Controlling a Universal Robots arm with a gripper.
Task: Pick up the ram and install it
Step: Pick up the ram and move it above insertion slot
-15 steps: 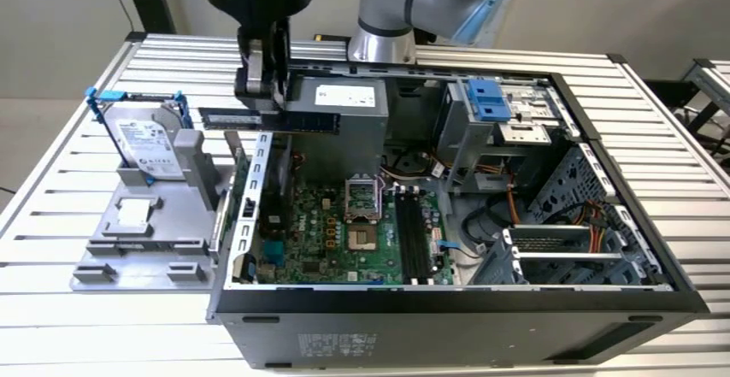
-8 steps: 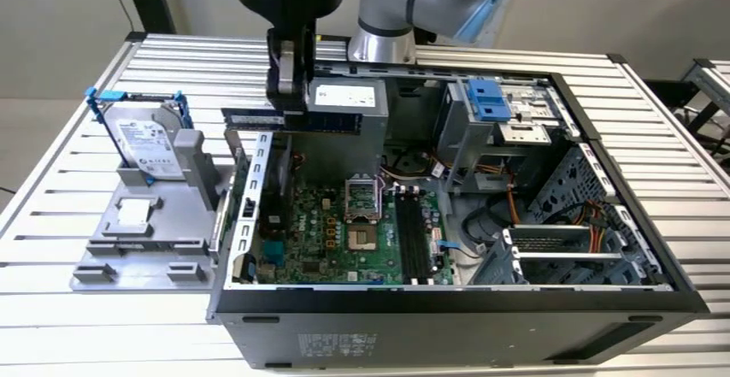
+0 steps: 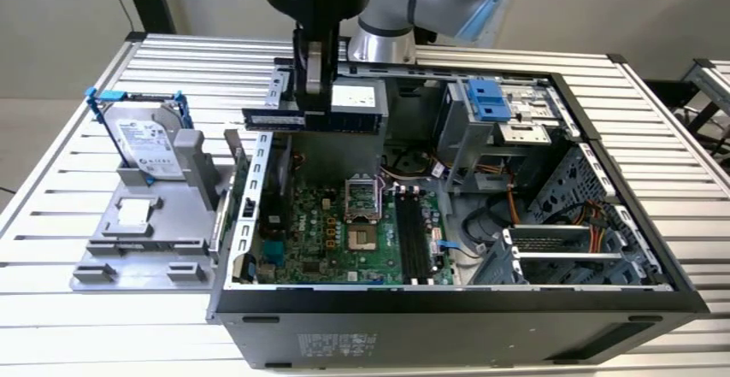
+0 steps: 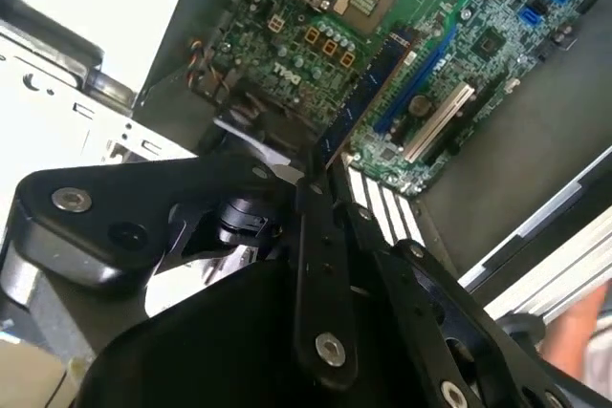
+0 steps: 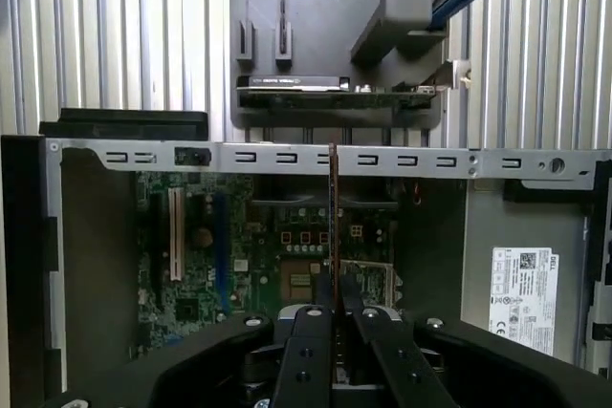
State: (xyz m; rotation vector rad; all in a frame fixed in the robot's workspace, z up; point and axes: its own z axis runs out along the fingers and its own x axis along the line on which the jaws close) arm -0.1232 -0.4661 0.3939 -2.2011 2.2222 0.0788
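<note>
The ram [image 3: 342, 121] is a thin stick held level and lengthwise above the back left part of the open computer case [image 3: 456, 296]. My gripper [image 3: 310, 108] comes straight down from above and is shut on it. In the first wrist view the ram [image 5: 333, 217] shows edge-on, rising from between the black fingers [image 5: 314, 327], with the gripper [image 5: 335, 308] closed around its middle. In the second wrist view the ram [image 4: 368, 93] juts out over the green motherboard [image 4: 449, 7]. The long black memory slots [image 3: 413, 240] lie lower in the case, toward the exterior view's right of the held ram.
A silver hard drive in a blue bracket [image 3: 149, 142] stands on a grey fixture [image 3: 149, 236] at the exterior view's left of the case. Inside the case are a processor socket [image 3: 362, 196], cables [image 3: 502, 215] and a drive cage [image 3: 508, 112]. A ribbed metal table [image 3: 68, 189] carries everything.
</note>
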